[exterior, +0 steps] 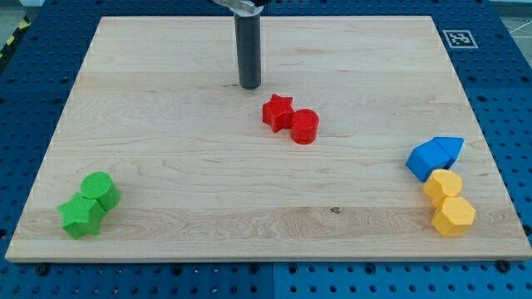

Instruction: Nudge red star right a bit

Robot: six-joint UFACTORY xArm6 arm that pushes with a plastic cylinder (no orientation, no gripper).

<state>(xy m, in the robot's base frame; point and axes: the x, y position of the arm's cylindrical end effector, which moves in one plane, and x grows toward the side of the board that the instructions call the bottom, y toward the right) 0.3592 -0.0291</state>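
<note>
The red star (278, 112) lies near the middle of the wooden board (166, 149). A red cylinder (305, 126) touches it on its lower right. My tip (249, 85) stands a little above and to the left of the red star, with a small gap between them.
A green cylinder (100, 190) and a green star (81, 216) sit together at the view's bottom left. Two blue blocks (435, 155) and two yellow blocks (449, 203) cluster at the right edge. A marker tag (459, 37) sits beyond the board's top right corner.
</note>
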